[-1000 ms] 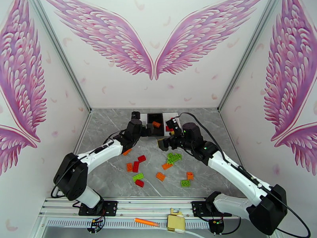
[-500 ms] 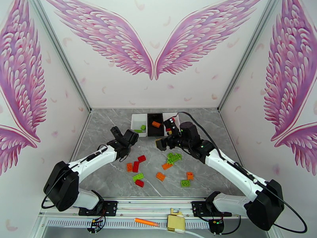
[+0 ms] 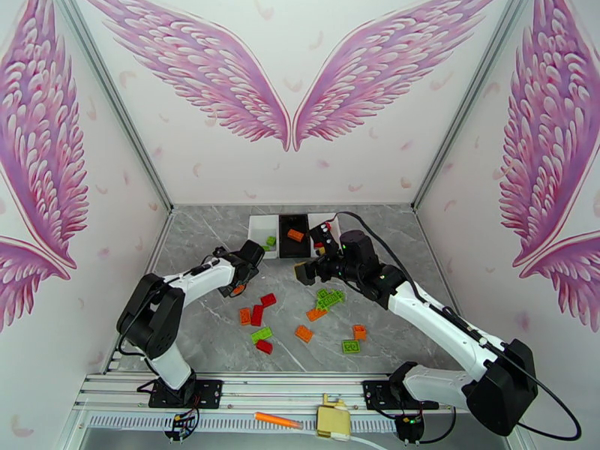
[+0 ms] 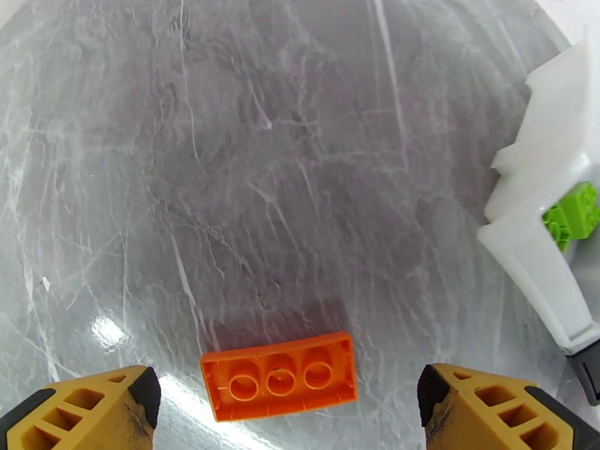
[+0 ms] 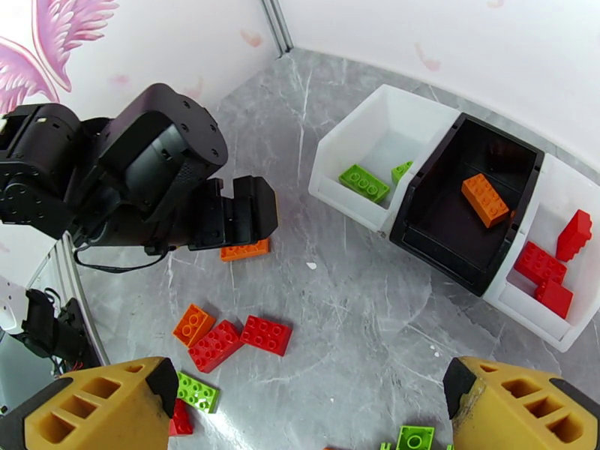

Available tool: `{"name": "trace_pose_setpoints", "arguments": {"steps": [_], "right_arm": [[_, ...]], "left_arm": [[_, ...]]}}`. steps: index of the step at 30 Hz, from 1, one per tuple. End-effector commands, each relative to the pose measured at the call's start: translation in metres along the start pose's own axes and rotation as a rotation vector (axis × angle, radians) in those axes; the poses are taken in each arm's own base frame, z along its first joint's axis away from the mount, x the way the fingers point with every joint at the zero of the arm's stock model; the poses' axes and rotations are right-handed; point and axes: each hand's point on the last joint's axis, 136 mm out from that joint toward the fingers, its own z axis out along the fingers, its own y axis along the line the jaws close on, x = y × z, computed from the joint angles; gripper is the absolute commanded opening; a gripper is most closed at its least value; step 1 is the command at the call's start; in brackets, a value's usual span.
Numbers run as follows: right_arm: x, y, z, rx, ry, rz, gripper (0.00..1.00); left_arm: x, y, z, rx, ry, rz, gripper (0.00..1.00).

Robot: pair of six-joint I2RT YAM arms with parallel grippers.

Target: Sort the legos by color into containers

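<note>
Left wrist view has the left jaws standing wide, one finger at each lower corner. The orange brick (image 4: pixel 279 376) lies flat on the counter (image 4: pixel 225 144) between them, studs down, and neither finger touches it. So these jaws hold nothing.

One second ago the left arm (image 3: pixel 199 276) was up at the containers by the far edge of the counter. Half a second ago it was drawn back toward the left edge. Now it bends down over this brick, which has not moved. I judge from this that one delivery is finished and a new pick begins: the jaws should only need to go lower and close on the two ends of the brick.

The right jaws are wide too and empty, and they hang just in front of the containers, almost where they were a second ago.

Further out, the row at the far edge is already divided by color. The left white bin (image 5: pixel 337 185) has green bricks (image 5: pixel 363 182), the black bin (image 5: pixel 442 249) has one orange lego (image 5: pixel 485 199), and the right white bin (image 5: pixel 525 309) has red ones (image 5: pixel 544 264). This brick therefore belongs in the black bin. Many loose legos (image 3: pixel 257 315) are left in the middle of the counter, so the task is far from complete.
</note>
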Motion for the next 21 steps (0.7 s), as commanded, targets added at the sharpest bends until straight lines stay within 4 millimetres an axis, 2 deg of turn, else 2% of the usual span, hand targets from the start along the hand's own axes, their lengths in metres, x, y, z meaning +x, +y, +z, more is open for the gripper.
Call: {"name": "trace_pose_setpoints", "arguments": {"steps": [1,13,21], "right_arm": [[-0.004,0.001,-0.002,0.013,-0.013,-0.027,0.99],[-0.005,-0.001,0.0,0.018,-0.012,-0.029,0.99],[-0.005,-0.001,0.001,0.018,-0.009,-0.029,0.99]], "left_arm": [[0.006,-0.009,0.006,-0.005,0.075,0.005,0.95],[0.017,-0.002,0.025,-0.048,0.115,0.009,0.87],[0.023,0.003,0.032,-0.06,0.128,0.003,0.73]]}}
